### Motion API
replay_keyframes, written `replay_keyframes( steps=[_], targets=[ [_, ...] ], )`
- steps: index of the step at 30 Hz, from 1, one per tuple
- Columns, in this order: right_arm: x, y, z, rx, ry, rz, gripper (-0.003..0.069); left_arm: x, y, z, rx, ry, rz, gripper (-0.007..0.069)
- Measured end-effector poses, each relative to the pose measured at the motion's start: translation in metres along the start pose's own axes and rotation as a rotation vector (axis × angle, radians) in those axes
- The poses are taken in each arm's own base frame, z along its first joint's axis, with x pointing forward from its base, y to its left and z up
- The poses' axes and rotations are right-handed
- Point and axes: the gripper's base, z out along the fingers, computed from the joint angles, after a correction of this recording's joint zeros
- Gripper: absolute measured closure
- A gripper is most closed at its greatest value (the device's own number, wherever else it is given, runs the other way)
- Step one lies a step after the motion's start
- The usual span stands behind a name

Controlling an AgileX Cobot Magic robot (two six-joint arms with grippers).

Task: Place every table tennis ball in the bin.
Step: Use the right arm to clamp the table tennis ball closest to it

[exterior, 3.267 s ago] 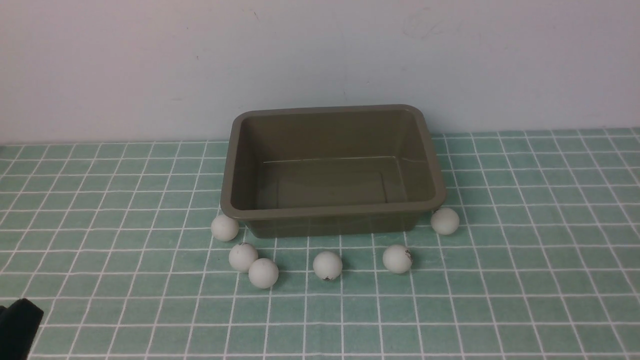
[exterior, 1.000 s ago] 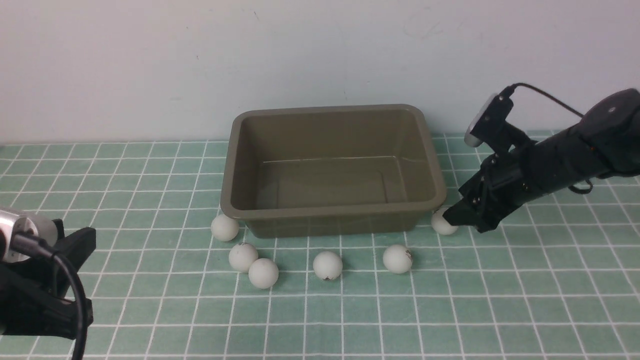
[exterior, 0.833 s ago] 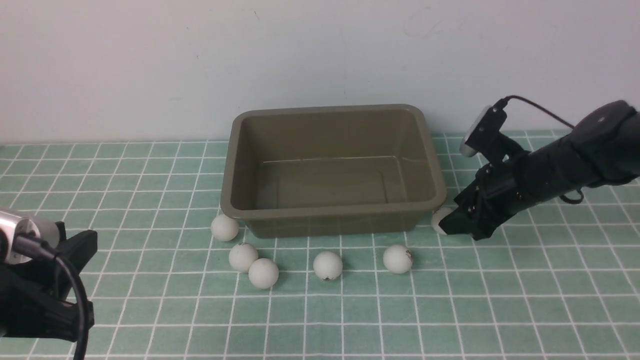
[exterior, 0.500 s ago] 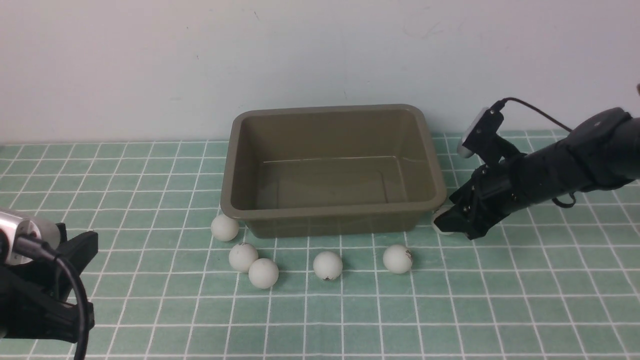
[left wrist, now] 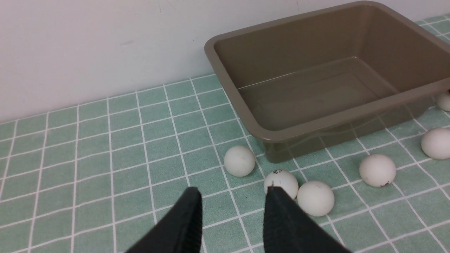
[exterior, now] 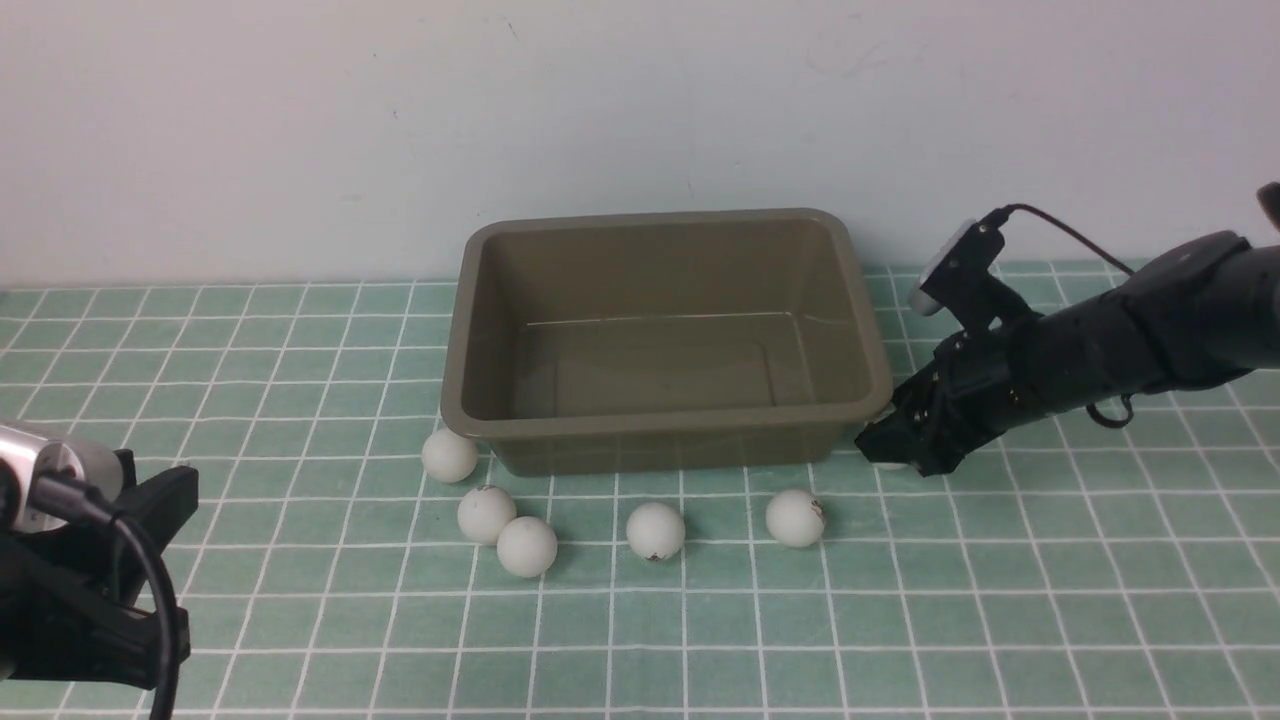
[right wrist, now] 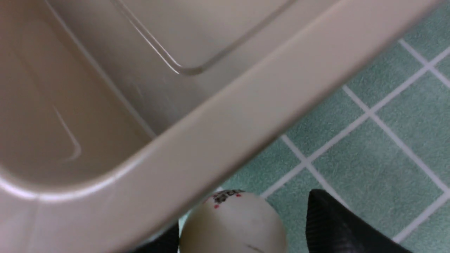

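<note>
From the front, the bin (exterior: 468, 400) stands on the green tiled table (exterior: 1000, 620) close to the wall, and nothing lies in it. On the table along its near side are the left-corner ball (exterior: 449, 455), just beside the bin's near left corner, and a pair of balls (exterior: 486, 514) close together nearer me. The middle ball (exterior: 655, 530) and the marked ball (exterior: 795, 517) each stand apart in front of the bin's wall. My right fingers (exterior: 890, 442) are down on the table at the bin's near right corner. My left arm (exterior: 80, 600) is held raised at the near left, well apart from the balls.

From my left wrist, my left fingers (left wrist: 191, 214) stand moderately apart over the table with nothing between them. The bin's floor is bare. All the balls lie outside it, the sixth ball (left wrist: 444, 101) at its near right corner.

From my right wrist, the sixth ball sits on the table, tucked just under the bin's rolled rim, with small red and dark print on it. My right fingers stand wide on either side of it, not clamped. A strip of table shows between the ball and one finger, and I cannot tell whether the other touches it.
</note>
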Motion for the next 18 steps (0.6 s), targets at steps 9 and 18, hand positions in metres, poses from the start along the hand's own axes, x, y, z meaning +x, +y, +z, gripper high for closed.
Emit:
replay_keyframes(
  steps=[9,18],
  targets=[
    [0.001,-0.004,0.003,0.036,-0.006,0.057,0.0309,0.0,0.0,0.0,0.0,0.0,0.0,0.0394],
    [0.001,-0.013,-0.011,0.122,0.017,0.101,0.0309,0.0,0.0,0.0,0.0,0.0,0.0,0.0394]
  ],
)
